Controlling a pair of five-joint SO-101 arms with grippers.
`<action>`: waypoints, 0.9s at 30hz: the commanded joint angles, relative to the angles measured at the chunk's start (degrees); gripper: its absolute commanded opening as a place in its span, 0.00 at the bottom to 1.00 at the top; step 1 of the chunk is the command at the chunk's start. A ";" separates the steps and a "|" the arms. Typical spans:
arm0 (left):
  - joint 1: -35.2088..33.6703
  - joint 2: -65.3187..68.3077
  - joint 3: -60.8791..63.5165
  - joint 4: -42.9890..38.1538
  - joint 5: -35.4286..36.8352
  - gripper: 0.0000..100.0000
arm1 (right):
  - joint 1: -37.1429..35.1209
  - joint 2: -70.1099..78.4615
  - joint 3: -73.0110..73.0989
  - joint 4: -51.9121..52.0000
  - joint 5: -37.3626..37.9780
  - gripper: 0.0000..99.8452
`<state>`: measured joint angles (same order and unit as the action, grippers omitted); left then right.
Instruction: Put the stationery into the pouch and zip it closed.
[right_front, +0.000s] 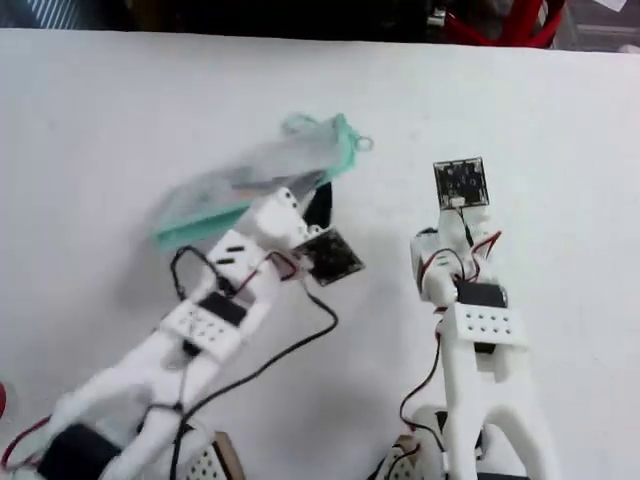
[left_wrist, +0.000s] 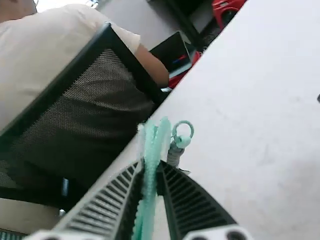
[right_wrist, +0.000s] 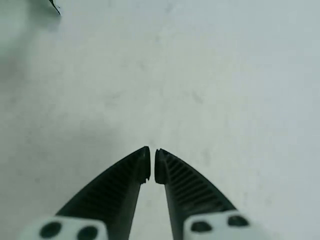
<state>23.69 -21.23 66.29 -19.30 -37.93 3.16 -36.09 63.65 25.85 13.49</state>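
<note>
- On the white table (right_front: 560, 120), in its far-left part as the high view shows it, lies the pouch (right_front: 245, 185): a mint-green, translucent bag with its long axis slanted and its zipper end toward the table centre.
- The left gripper (left_wrist: 150, 172) is clamped on the pouch. In the left wrist view the green zipper edge runs straight between the two ribbed fingers (left_wrist: 185, 200), which press on it from both sides.
- The zipper pull (left_wrist: 182, 134), a small green ring on a grey slider, projects from the pouch edge just past the left fingertips and does not touch them.
- The pouch wall is blurred, so its content cannot be told. Whether the bag rests flat or is raised off the surface cannot be told either.
- The left arm lies diagonally from the near-left corner, with its wrist over the near edge of the pouch.
- The right gripper (right_wrist: 152, 164) is clenched on nothing: its tips nearly meet, a narrow slit remains between them, and bare table lies beneath.
- In the high view the right arm stands well apart from the pouch, to its right, pointing straight away from its base.
</note>
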 joint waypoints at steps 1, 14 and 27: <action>-0.13 19.21 -10.29 -2.90 3.34 0.02 | 3.12 -1.71 -0.53 -1.27 -0.62 0.02; 9.10 10.07 -8.70 15.12 9.67 0.14 | 3.38 -1.63 1.93 -6.46 -0.18 0.02; 8.84 3.91 -39.47 60.84 24.62 0.19 | 3.65 -1.63 2.02 -6.46 -0.18 0.02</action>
<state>34.59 -12.97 35.08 33.63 -13.76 5.89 -36.09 65.93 20.48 13.49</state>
